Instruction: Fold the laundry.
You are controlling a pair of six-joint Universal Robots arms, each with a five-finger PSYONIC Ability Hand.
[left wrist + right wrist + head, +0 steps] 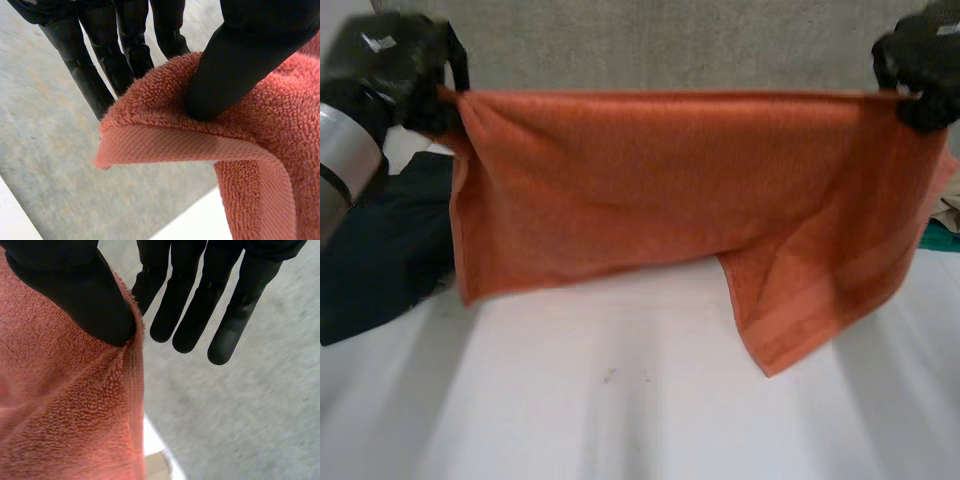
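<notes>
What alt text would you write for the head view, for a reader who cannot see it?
An orange towel hangs spread between the left hand and the right hand, each pinching an upper corner, above a white table. A dark garment lies on the table near the left arm.

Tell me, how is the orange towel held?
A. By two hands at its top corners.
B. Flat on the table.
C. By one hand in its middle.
A: the left hand and right hand each pinch a top corner, and the orange towel hangs spread between them.
</notes>
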